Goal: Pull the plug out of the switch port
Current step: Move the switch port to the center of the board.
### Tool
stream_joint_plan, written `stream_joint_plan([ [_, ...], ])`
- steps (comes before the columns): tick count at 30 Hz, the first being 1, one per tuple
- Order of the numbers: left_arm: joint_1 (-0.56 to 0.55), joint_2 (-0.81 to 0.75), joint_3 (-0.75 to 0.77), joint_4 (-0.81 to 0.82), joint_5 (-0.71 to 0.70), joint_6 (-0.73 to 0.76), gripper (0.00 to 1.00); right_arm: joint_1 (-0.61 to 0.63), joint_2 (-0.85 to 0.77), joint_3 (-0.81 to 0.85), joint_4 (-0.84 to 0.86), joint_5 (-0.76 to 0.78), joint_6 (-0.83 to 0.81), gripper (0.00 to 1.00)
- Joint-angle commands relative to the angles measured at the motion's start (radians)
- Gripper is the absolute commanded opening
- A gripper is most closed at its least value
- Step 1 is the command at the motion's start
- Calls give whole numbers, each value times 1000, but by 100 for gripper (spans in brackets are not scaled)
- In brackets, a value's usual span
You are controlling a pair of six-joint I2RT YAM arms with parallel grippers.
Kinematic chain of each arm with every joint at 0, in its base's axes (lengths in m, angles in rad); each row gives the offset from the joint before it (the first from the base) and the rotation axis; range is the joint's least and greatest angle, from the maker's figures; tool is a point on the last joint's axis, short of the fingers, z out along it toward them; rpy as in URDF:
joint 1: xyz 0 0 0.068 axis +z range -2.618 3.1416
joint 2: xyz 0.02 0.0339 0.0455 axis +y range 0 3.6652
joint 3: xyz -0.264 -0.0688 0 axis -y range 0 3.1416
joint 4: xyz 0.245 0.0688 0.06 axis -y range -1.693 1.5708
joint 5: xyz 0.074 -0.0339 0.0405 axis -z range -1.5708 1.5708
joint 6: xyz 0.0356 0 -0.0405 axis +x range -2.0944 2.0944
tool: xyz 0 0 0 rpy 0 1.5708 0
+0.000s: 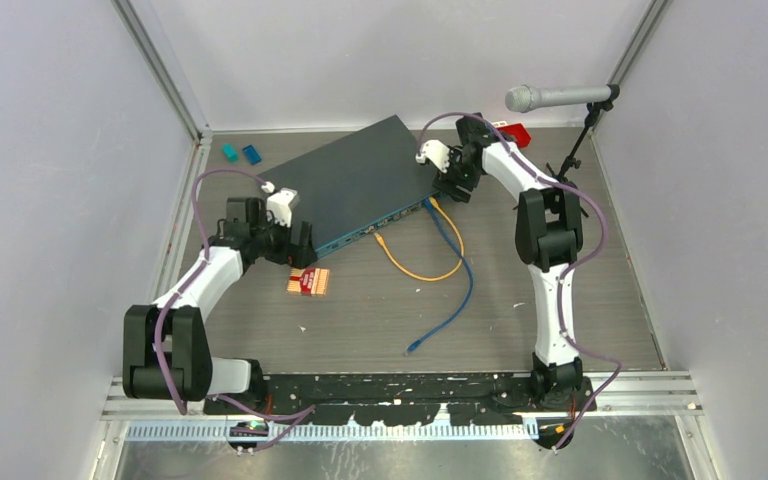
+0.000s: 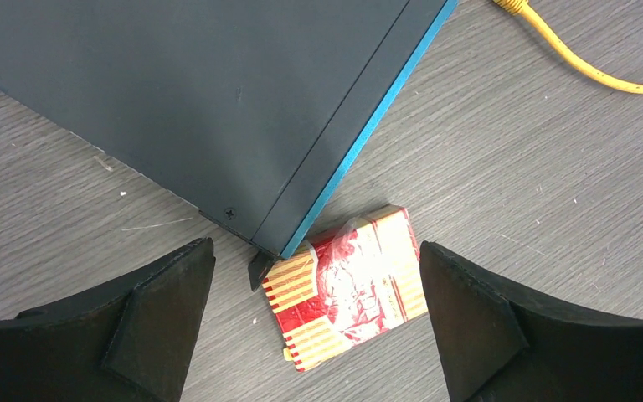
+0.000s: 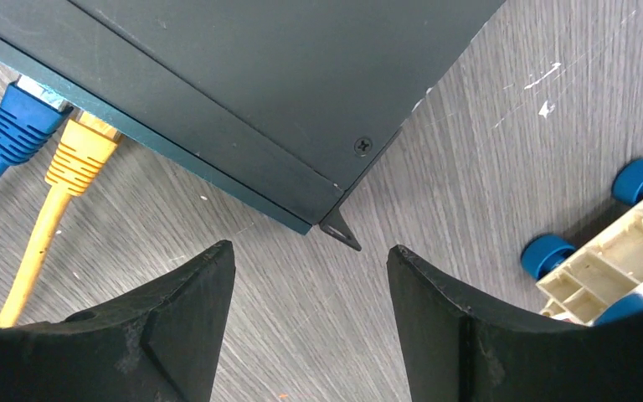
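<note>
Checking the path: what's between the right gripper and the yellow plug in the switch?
Only bare table separates the right gripper from the yellow plug, per the right wrist view.

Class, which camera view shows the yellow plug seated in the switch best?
Right wrist view: the yellow plug appears large and sharp, seated in the switch beside the blue plug. Top external shows it only tiny at the switch's front edge. Left wrist shows just yellow cable, not that plug.
</note>
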Motion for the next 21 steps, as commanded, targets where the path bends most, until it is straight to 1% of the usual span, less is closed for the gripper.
stream_joint_plan([
  [1, 7, -2, 2, 41, 37, -9, 95, 1, 10, 70, -39, -7, -81, 71],
  [6, 7, 10, 2, 53, 36, -12, 95, 6, 43, 120, -78, -32, -117, 71],
  [12, 6, 24, 3, 62, 32, -20, 94, 25, 58, 131, -91, -60, -144, 68],
  [15, 6, 26, 3, 58, 30, -24, 94, 37, 67, 136, -105, -69, -149, 65],
  [21, 6, 13, -1, 33, 34, 0, 91, 43, 47, 125, -148, -115, -123, 53],
])
